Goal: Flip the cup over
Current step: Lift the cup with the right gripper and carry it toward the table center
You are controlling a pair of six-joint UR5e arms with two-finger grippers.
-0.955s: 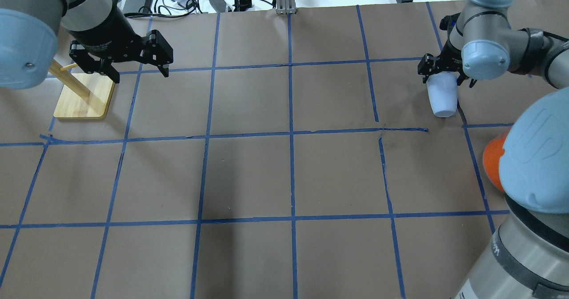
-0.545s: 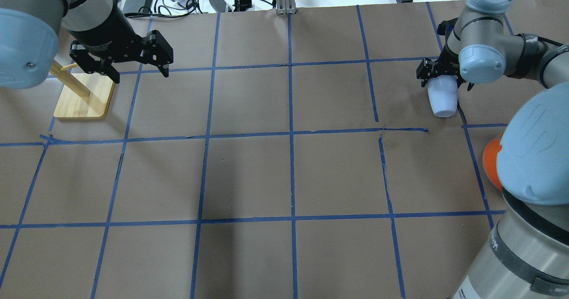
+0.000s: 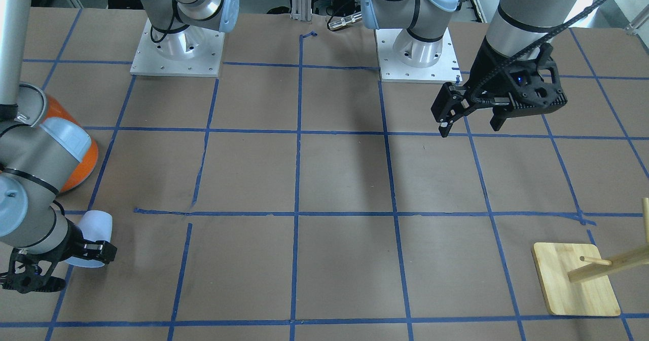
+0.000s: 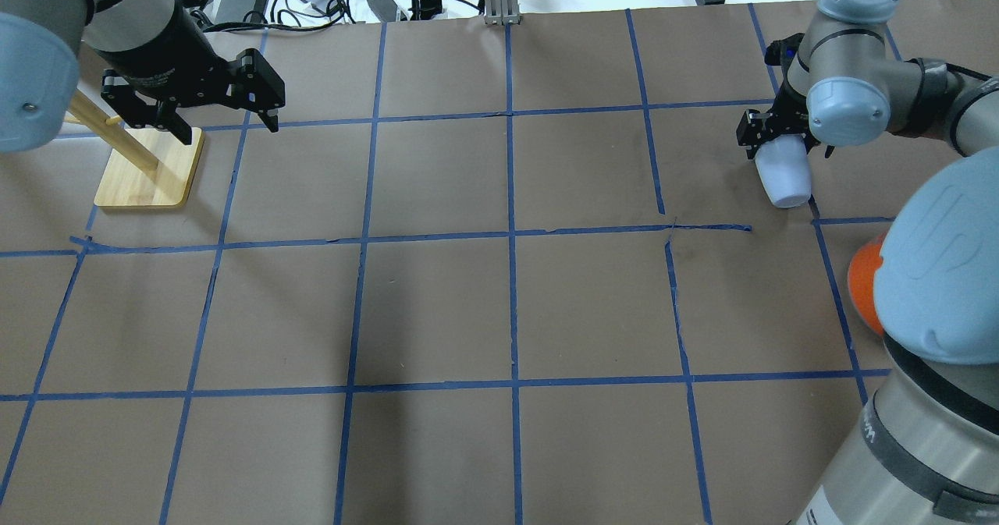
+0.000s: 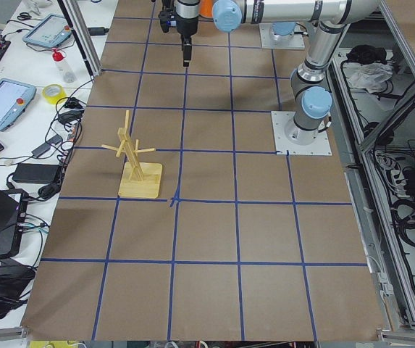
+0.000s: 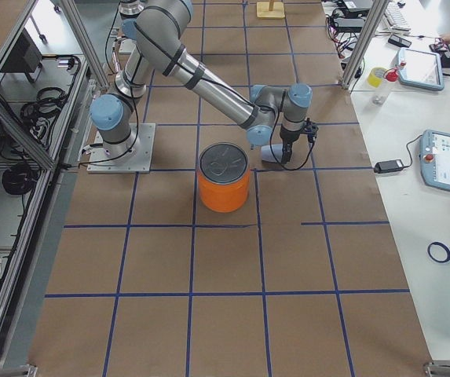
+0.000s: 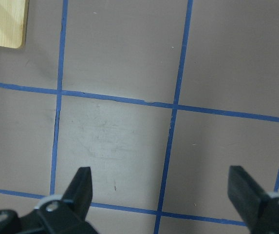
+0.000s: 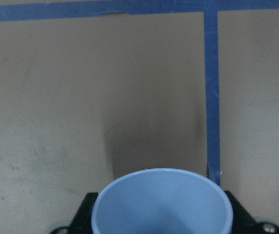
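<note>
Between the right jaws, out toward the desk's point(image 4: 437, 314) right-hand edge in the overhead view, is the cup point(image 4: 783, 180). They are closed on its sides up near the rim, one finger on each flank. The cup point(image 3: 95, 231) is tipped well over: its rounded base points away from the jaws and back toward the robot's side of the desk, and its open mouth faces the wrist. The right wrist view looks straight into the pale blue hollow of the cup point(image 8: 161, 204), with the black fingers showing on both sides of the rim. Whether the base rests on the brown paper or hangs just above it cannot be told. A strip of blue tape point(image 8: 211, 92) runs away from the jaws just beside the cup. On the robot's side of the right jaws stands the orange can point(image 6: 225, 188) with its silver lid, near the cup point(image 6: 268, 152) but apart from it. The left jaws hang above the desk at its other end, spread wide and holding nothing; their two fingertips point(image 7: 83, 181) stand far apart over a crossing of tape lines. Just to the outer side of the left jaws is the wooden stand point(image 4: 148, 178), with its pegged upright standing straight up on the flat base point(image 3: 573, 280).
</note>
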